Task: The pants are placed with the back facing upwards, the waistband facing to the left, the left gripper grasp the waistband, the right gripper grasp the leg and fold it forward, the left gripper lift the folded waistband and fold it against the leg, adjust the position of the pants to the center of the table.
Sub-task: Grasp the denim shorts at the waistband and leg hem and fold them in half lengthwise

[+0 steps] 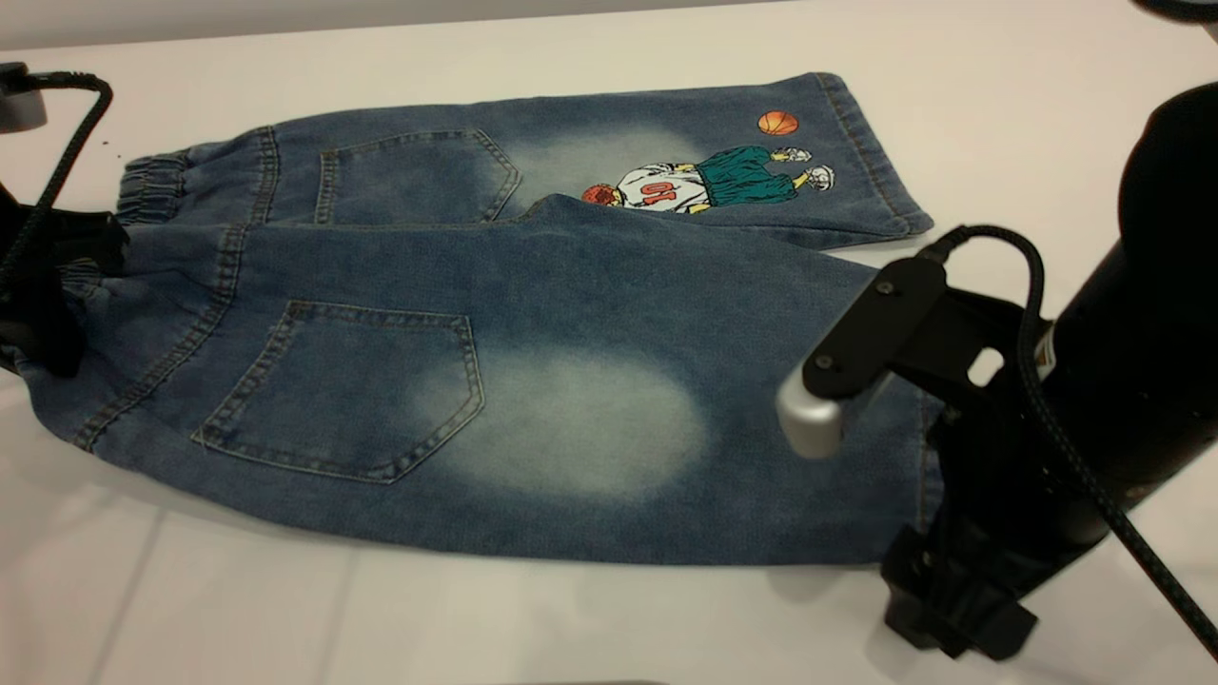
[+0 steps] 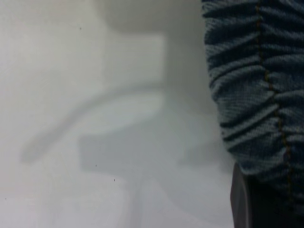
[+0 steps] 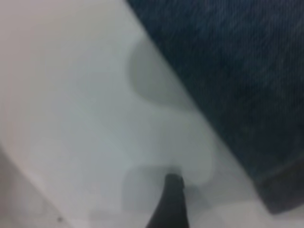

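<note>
Denim pants (image 1: 495, 362) lie flat; left gripper (image 1: 43, 295) sits at the waistband, right gripper (image 1: 856, 400) over the leg (image 1: 590, 428), both grips unreadable; a shallow pinch could slip off.

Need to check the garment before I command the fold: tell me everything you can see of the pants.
The pants are short, wide blue denim, lying flat, back up, on the table. The gathered elastic waistband points to the exterior view's left, hems right. Two stitched patch pockets and pale faded patches show. The far leg carries a basketball-player print; the near leg overlaps its inner edge. The left tool is at the waistband, the right tool at the near leg's hem; neither grip can be confirmed.
</note>
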Robot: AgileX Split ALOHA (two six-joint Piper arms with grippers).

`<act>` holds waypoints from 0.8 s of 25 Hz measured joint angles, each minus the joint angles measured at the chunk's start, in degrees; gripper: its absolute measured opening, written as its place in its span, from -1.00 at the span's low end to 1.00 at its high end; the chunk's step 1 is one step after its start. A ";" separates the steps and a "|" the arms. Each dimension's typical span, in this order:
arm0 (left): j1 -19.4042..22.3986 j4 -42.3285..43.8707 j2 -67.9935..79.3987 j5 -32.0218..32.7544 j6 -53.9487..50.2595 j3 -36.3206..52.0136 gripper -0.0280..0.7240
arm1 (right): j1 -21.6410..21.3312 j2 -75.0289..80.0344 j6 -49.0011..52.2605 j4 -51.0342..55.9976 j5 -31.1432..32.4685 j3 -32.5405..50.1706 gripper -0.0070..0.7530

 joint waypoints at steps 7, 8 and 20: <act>0.00 0.00 0.00 0.00 0.00 0.00 -0.68 | 0.06 0.66 -0.04 1.15 -3.08 -0.25 0.25; 0.00 0.00 0.00 0.00 0.00 0.00 -0.68 | 0.06 0.72 -0.04 1.28 -3.40 -0.25 0.14; 0.00 -0.74 -1.91 6.62 -0.09 -2.50 -0.68 | 0.00 -3.80 -0.04 1.33 2.74 -1.72 -0.88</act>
